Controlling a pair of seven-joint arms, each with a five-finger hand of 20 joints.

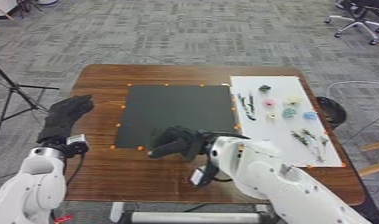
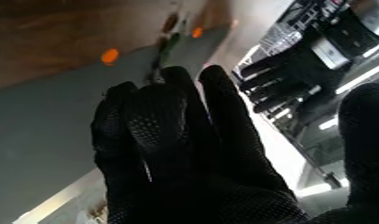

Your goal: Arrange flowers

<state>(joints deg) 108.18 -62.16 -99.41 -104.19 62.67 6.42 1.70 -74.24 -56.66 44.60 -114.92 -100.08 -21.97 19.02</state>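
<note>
The flower heads, in pink, cream, teal, blue and dark green, are laid apart from one another on the white board at the table's right side. Dark stems are set close to the board's left edge, and leafy sprigs are placed on its nearer half. Between the board and the black mat only a narrow gap is left, marked with orange dots. The right hand is held at the mat's near edge, its forearm passed close by the board's near left corner. Its fingers are extended and the thumb is set well apart, as seen in the wrist view; beyond the fingertips a thin green shape is seen, blurred, and whether it is touched cannot be told. Between the mat and the near edge of the table, a broad band of wood is left. The left hand is held open at the table's left edge, well apart from the flower heads. Past the right edge, a black bin is stood close by.
</note>
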